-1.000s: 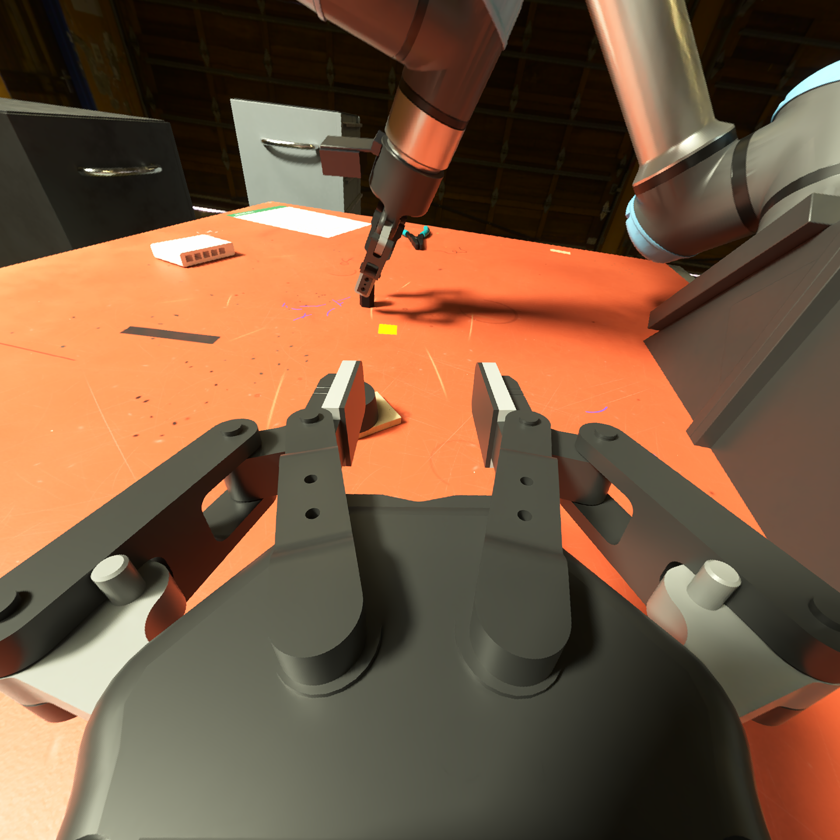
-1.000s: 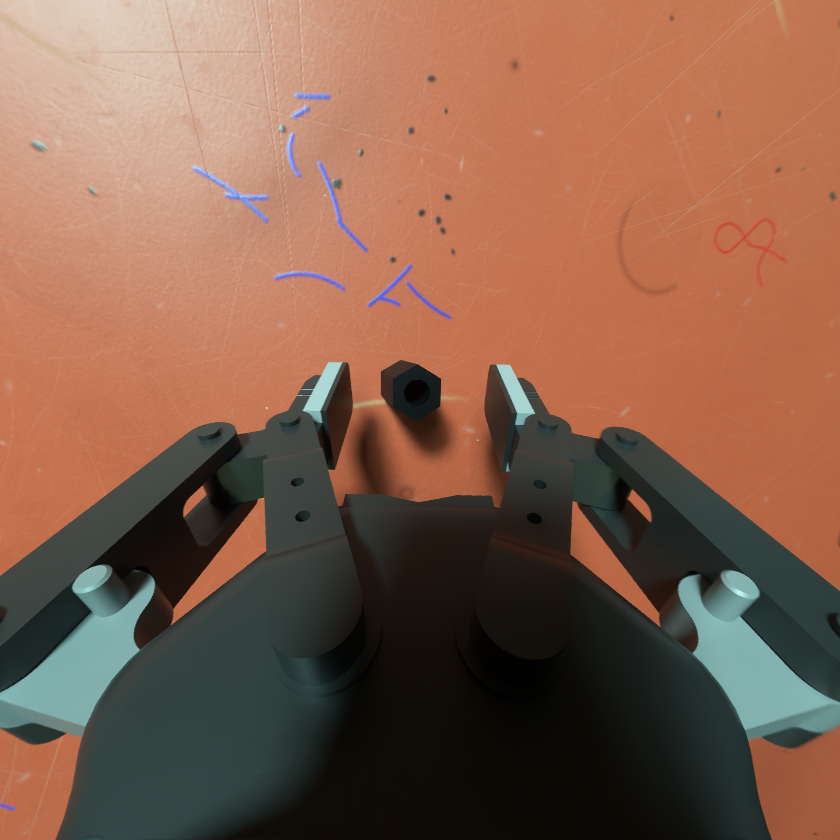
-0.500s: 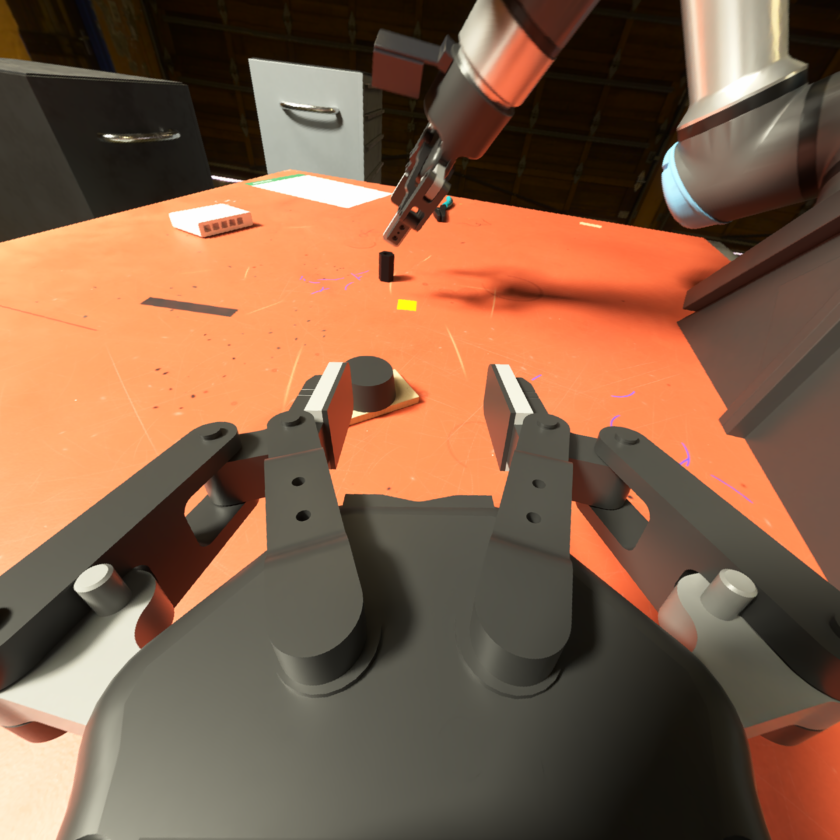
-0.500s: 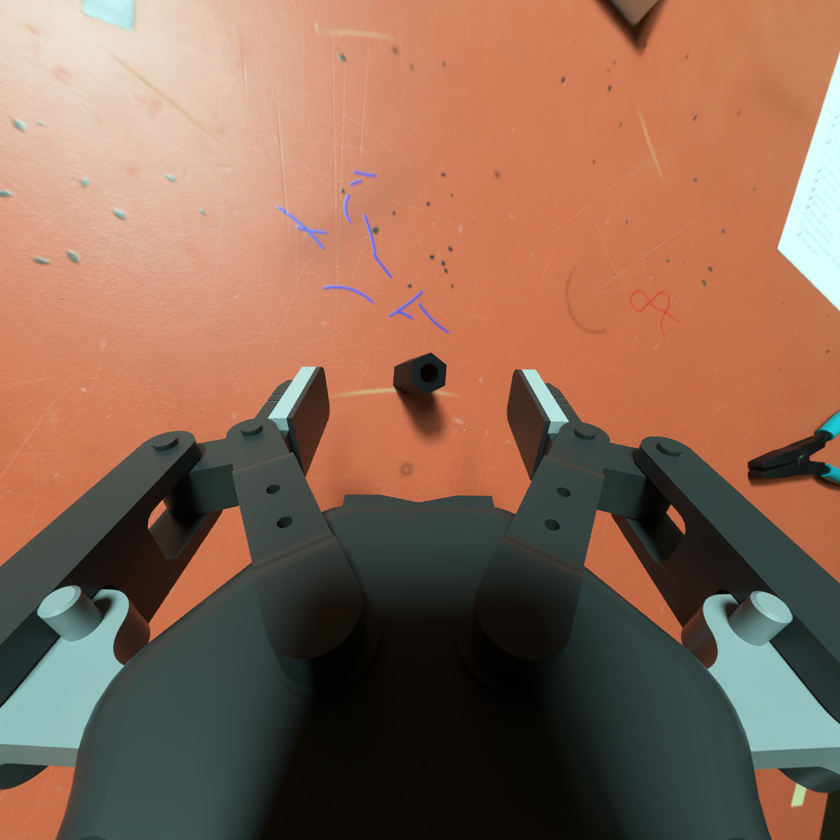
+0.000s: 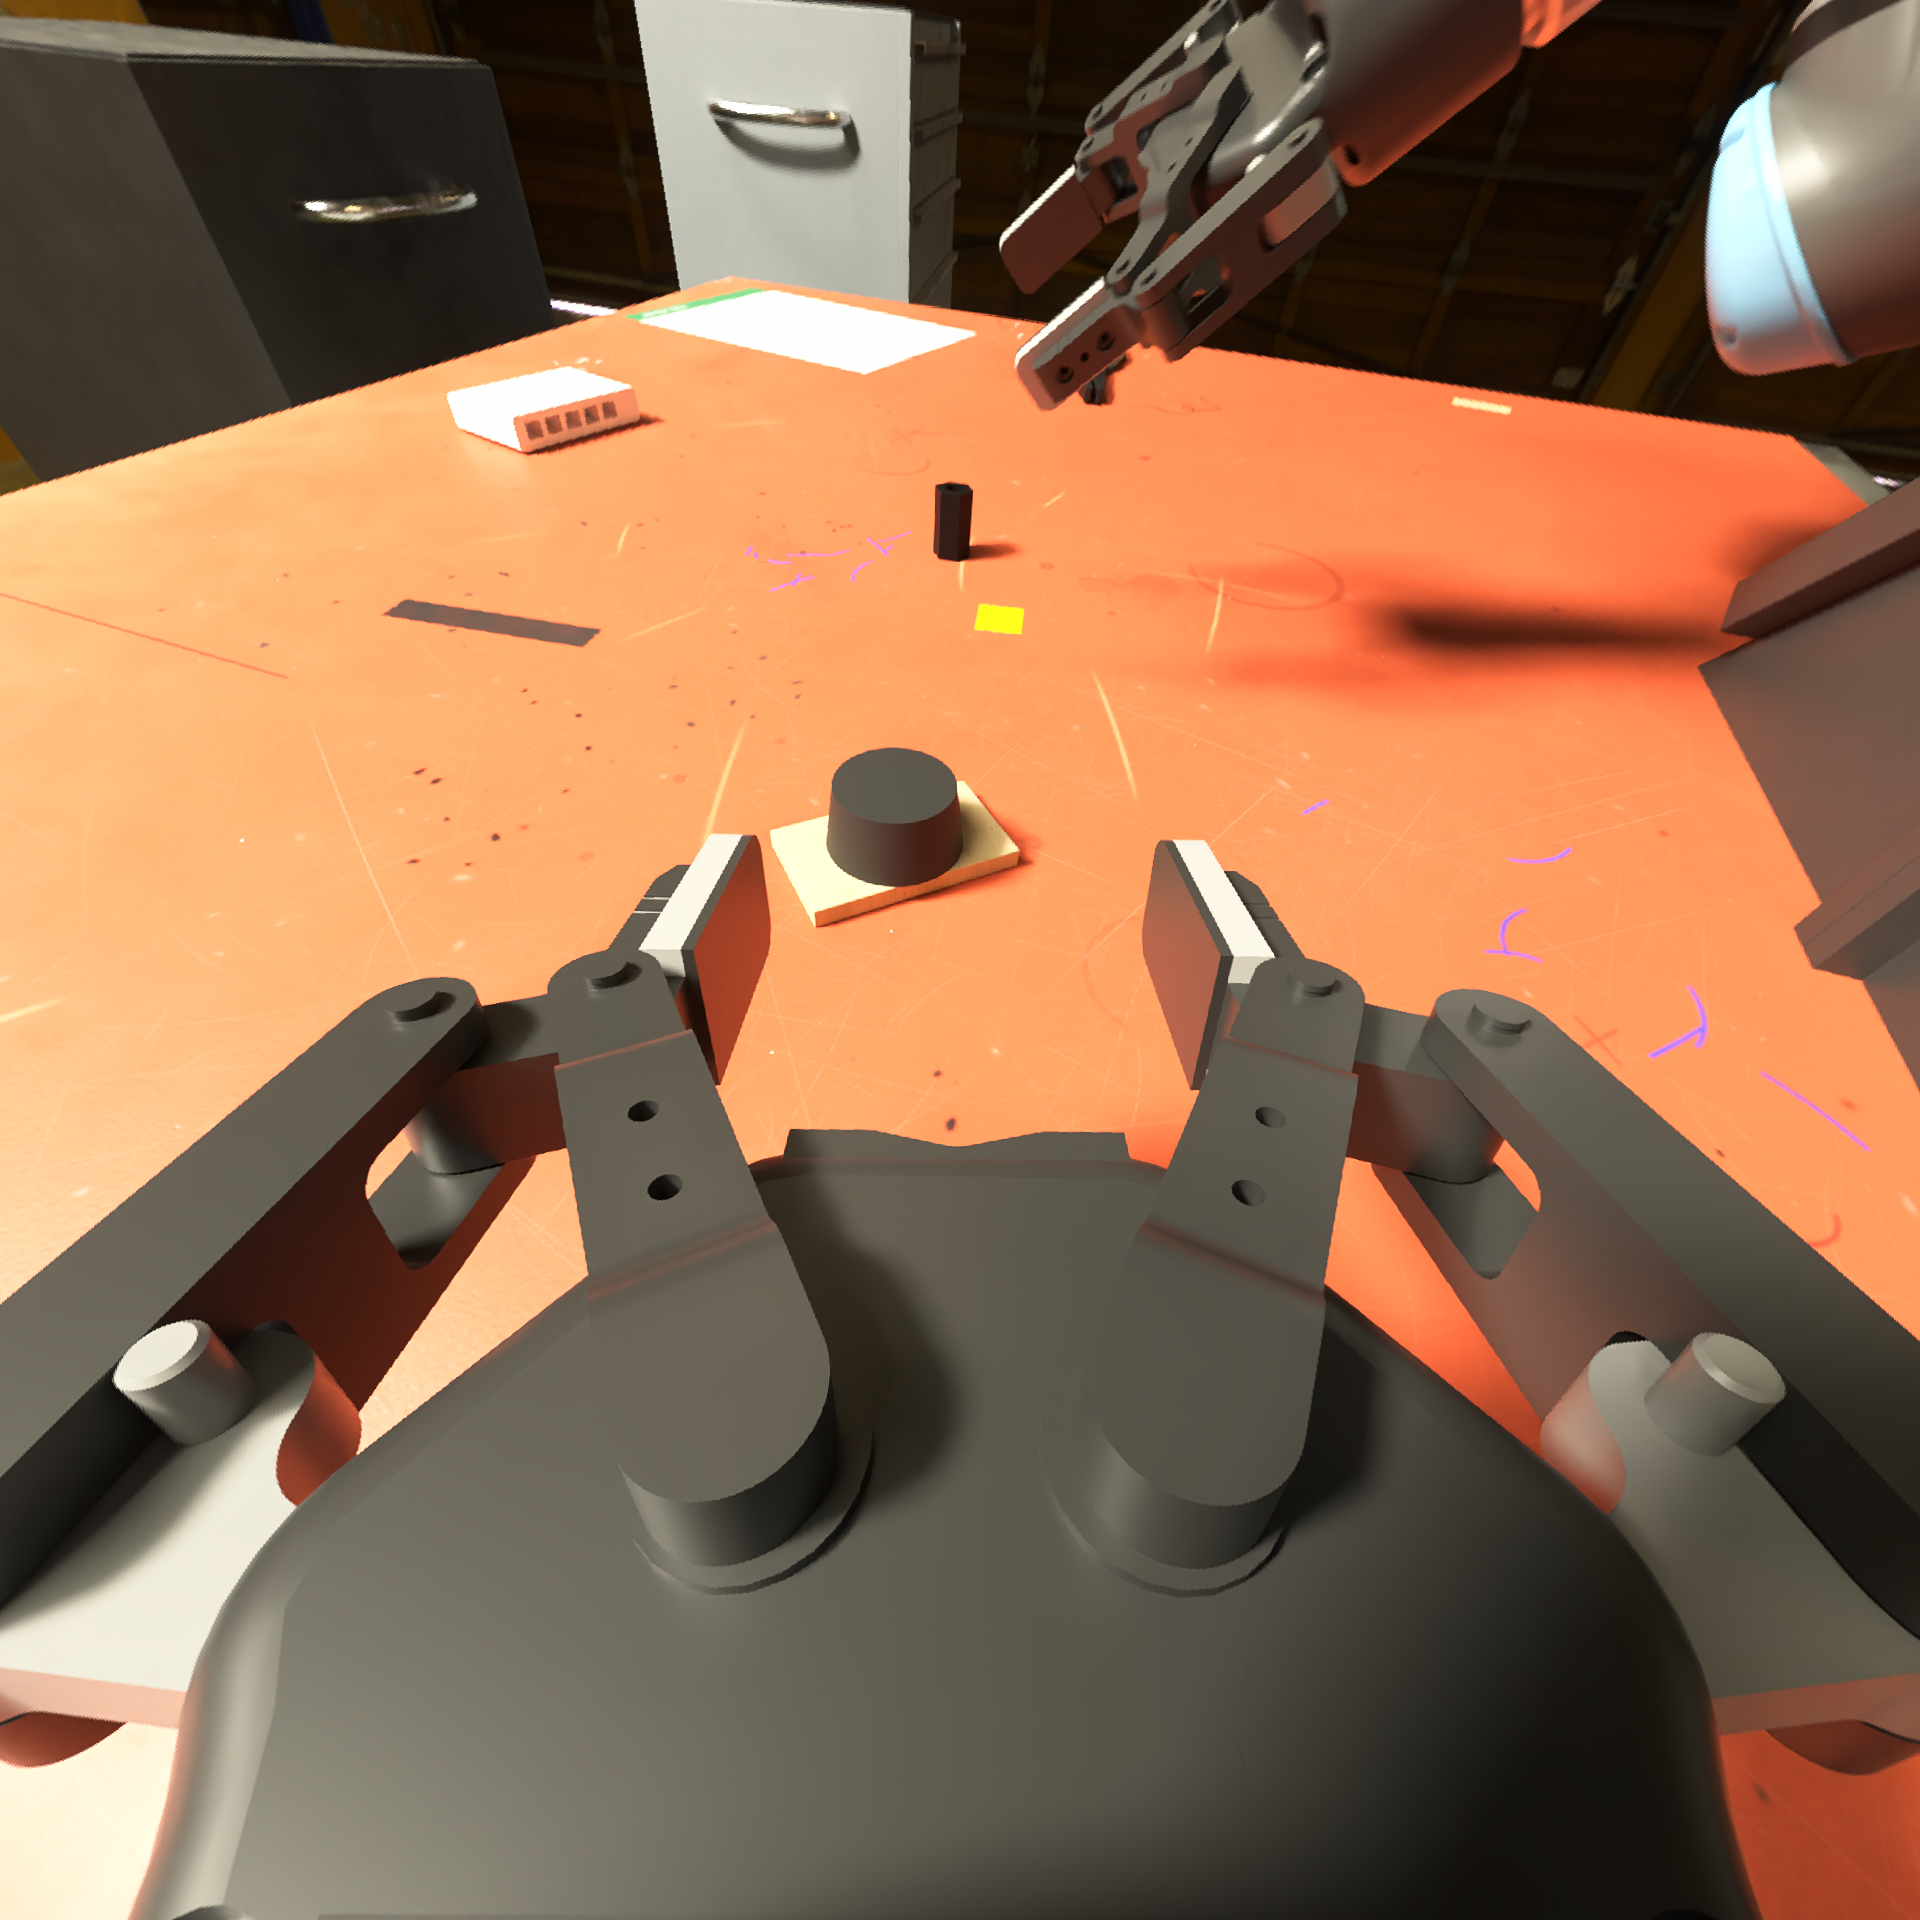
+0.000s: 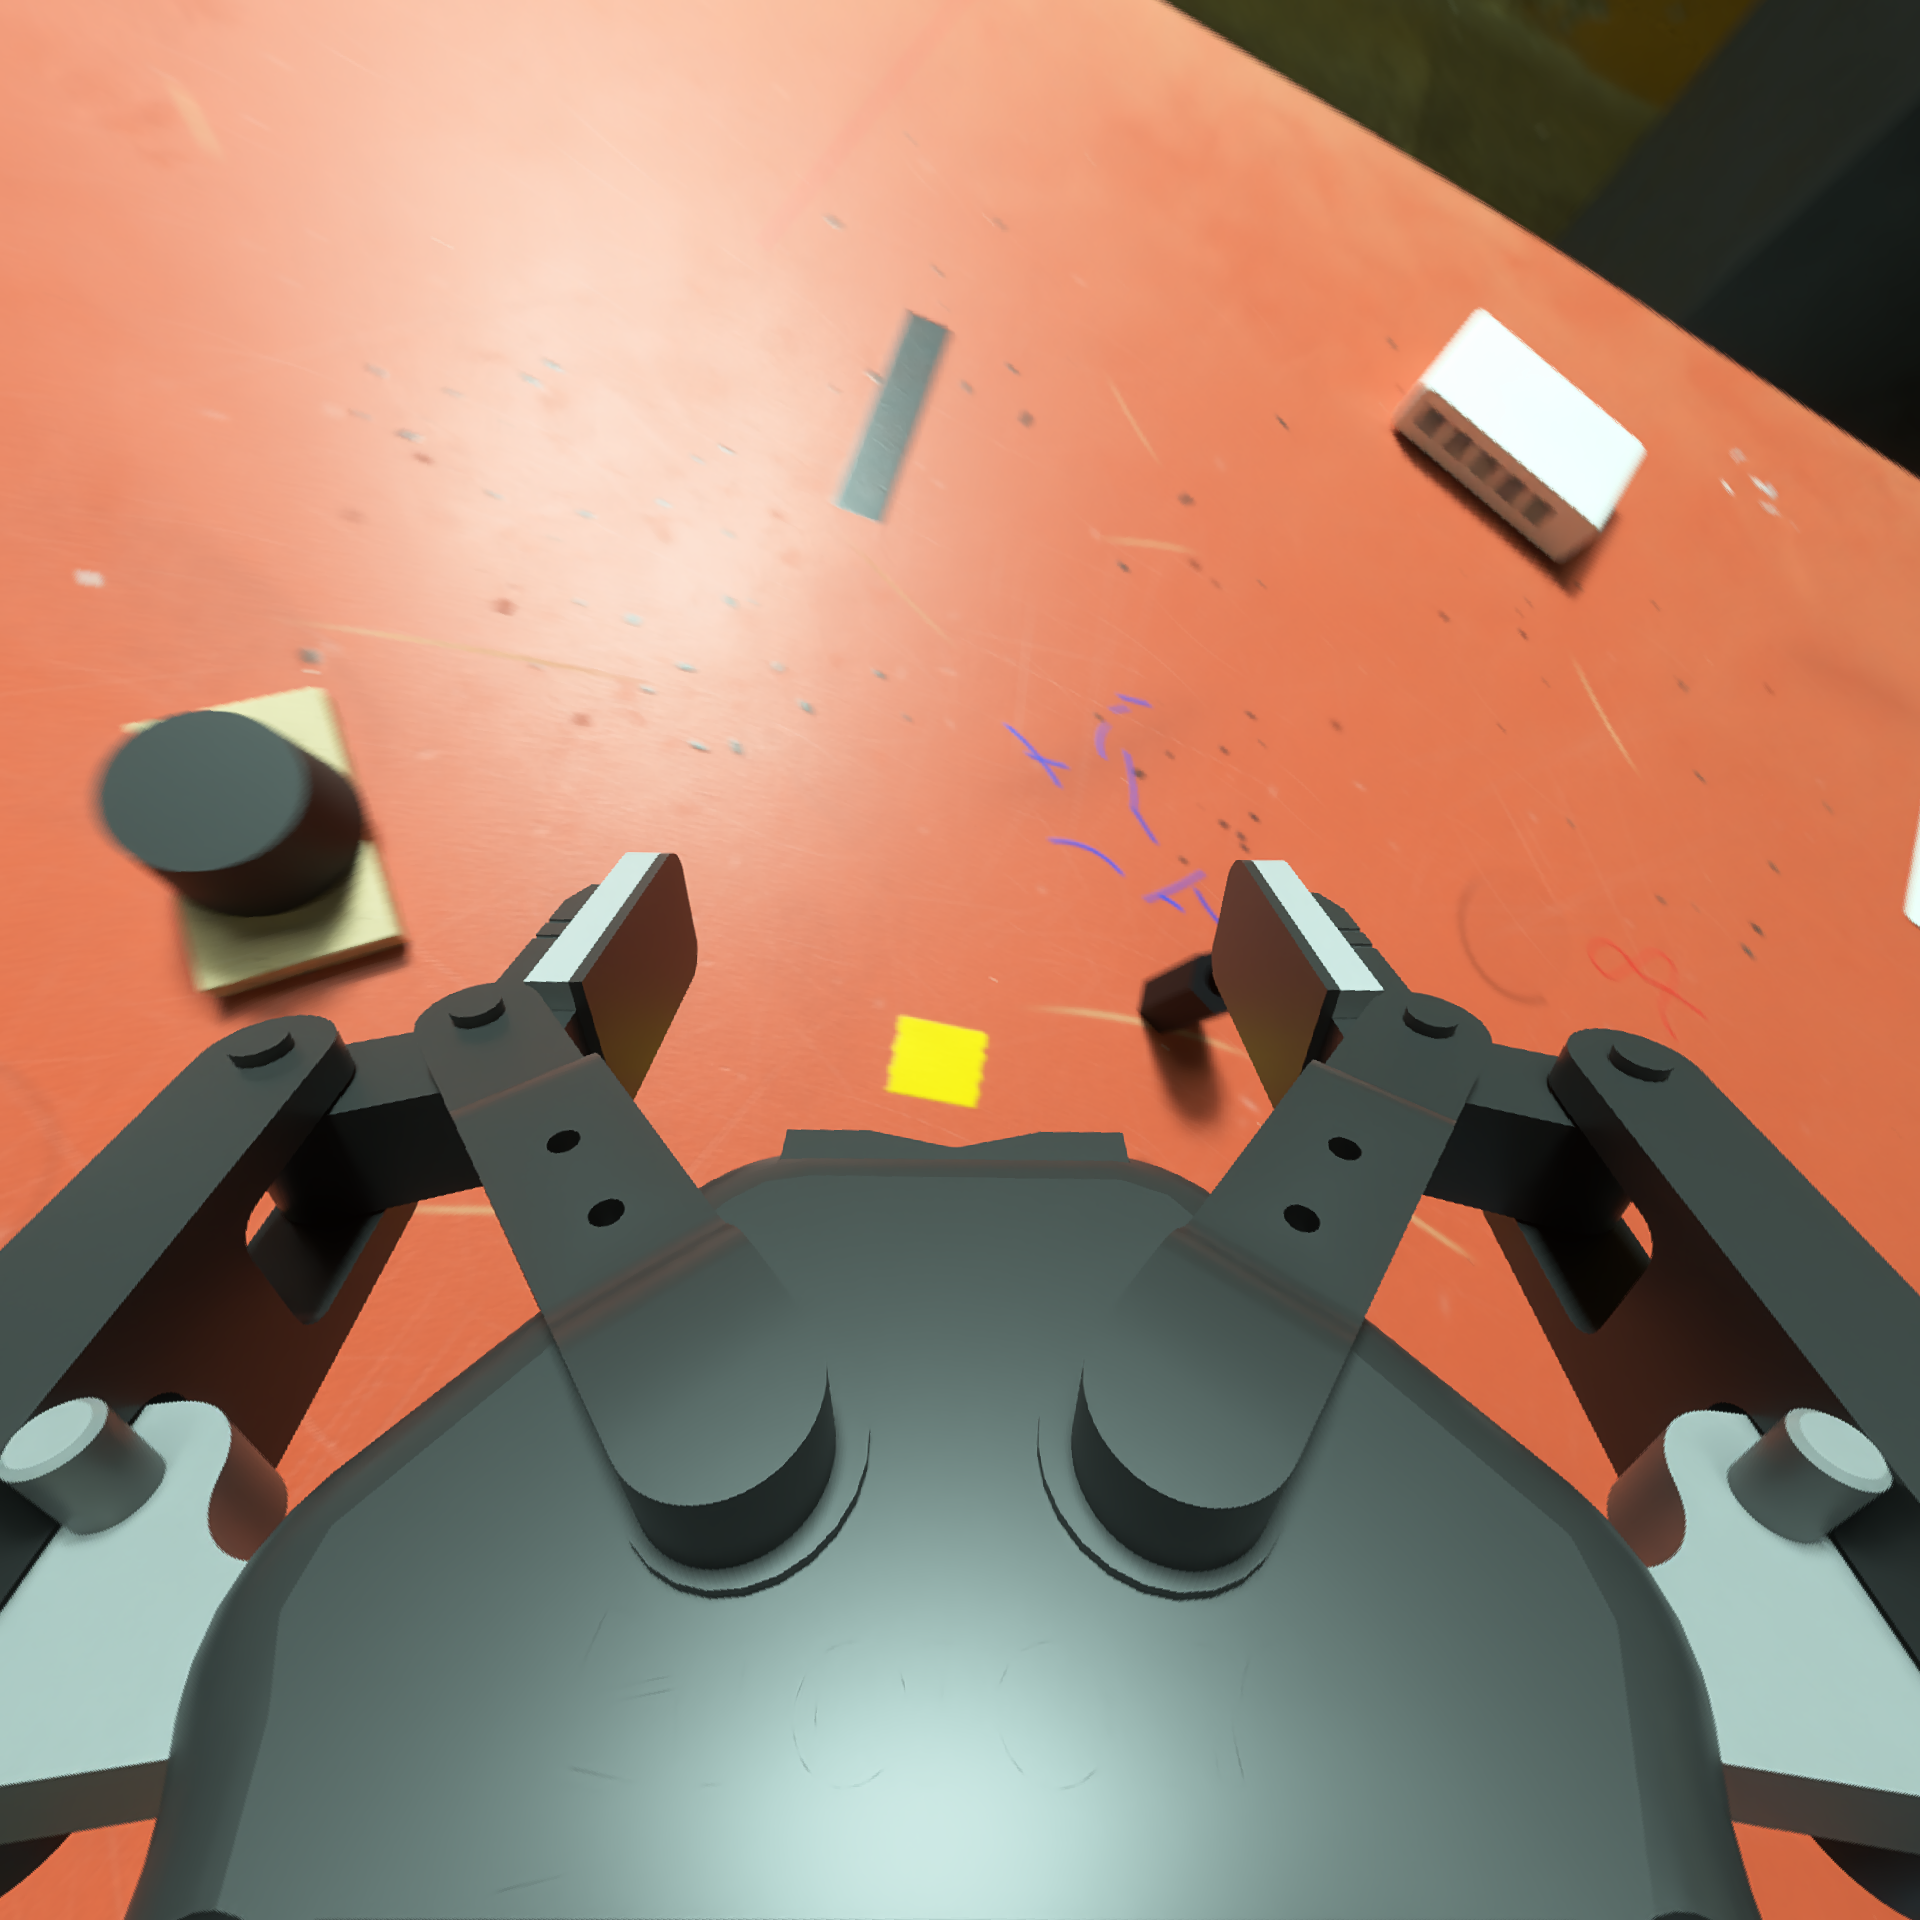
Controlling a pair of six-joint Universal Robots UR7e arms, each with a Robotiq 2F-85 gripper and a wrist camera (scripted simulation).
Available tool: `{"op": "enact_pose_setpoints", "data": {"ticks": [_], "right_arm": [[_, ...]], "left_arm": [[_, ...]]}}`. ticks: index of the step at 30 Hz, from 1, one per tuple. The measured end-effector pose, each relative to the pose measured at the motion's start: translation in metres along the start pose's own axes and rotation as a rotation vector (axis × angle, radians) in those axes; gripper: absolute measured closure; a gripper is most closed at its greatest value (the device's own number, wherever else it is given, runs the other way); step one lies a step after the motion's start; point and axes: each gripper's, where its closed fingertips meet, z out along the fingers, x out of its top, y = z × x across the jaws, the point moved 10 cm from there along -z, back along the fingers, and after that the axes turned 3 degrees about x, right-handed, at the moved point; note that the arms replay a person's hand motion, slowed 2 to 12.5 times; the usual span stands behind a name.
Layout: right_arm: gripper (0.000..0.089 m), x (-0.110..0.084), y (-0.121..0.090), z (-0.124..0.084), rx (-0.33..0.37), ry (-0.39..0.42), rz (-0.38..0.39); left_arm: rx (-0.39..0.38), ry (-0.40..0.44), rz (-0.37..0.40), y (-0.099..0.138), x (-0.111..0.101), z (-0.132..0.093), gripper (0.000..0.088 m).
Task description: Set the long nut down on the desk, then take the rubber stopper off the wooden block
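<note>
The black long nut (image 5: 952, 521) stands upright on the orange desk (image 5: 312, 790), free of both grippers; in the right wrist view it (image 6: 1176, 1000) is partly hidden behind my right finger. The dark rubber stopper (image 5: 894, 815) sits on the flat wooden block (image 5: 987, 852), also seen in the right wrist view, stopper (image 6: 223, 805) on block (image 6: 301, 935). My left gripper (image 5: 954, 935) is open and empty, just short of the block. My right gripper (image 6: 951, 940) is open and empty, raised above the desk; it shows in the left wrist view (image 5: 1049, 312) at the far right.
A white box (image 5: 542, 407) and a white sheet (image 5: 805, 328) lie at the far side. A grey strip (image 5: 490, 622) and a yellow square (image 5: 1000, 619) lie flat on the desk. A grey housing (image 5: 1829, 748) stands at the right; cabinets (image 5: 800, 145) stand behind.
My right gripper has risen away from the standing nut and swung aside, open. My left gripper has moved so the stopper and block now lie ahead between its fingers.
</note>
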Motion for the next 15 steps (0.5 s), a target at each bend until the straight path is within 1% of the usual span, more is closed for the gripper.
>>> {"op": "enact_pose_setpoints", "data": {"ticks": [4,8,11,15], "right_arm": [[0.0039,0.002,-0.020,-0.008,0.111,0.107,-0.055],[0.0039,0.003,-0.039,-0.014,0.200,0.180,-0.123],[0.0039,0.003,-0.053,-0.017,0.255,0.207,-0.178],[0.0039,0.002,-0.070,-0.017,0.307,0.216,-0.244]], "left_arm": [[0.007,-0.034,0.010,0.001,-0.002,0.003,0.0217],[0.016,-0.063,0.016,0.001,-0.003,0.006,0.0198],[0.024,-0.080,0.019,0.001,-0.004,0.008,0.0194],[0.030,-0.106,0.018,0.001,-0.006,0.009,0.0191]]}}
